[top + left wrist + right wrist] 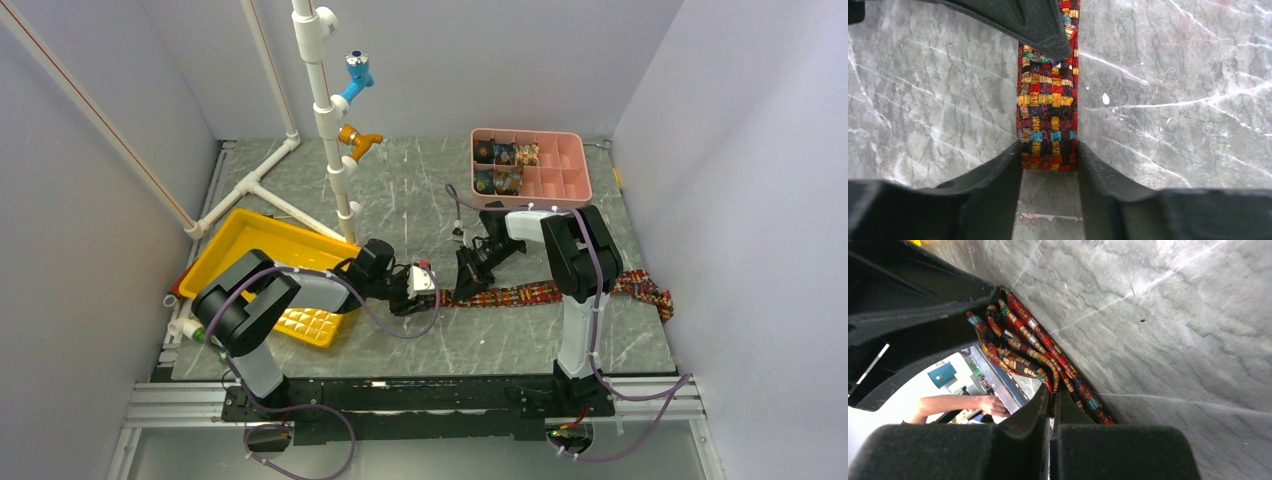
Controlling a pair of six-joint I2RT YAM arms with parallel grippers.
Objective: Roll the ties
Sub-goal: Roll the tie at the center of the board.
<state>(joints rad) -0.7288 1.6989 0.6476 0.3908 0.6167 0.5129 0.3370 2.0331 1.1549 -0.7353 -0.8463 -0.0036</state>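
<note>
Between the fingertips of the left pincer (pixel 1049 156), parted just to its width, the flat end of the tie (pixel 1048 110) lies on the marble table (pixel 1173 125). Farther along, the right pincer (pixel 1050 397) is clamped on its bunched fabric.

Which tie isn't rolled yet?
The flat tie, a long strip on the marble table, one end between the left gripper's open fingers. The other ties are tight rolls in the pink box's compartments.
</note>
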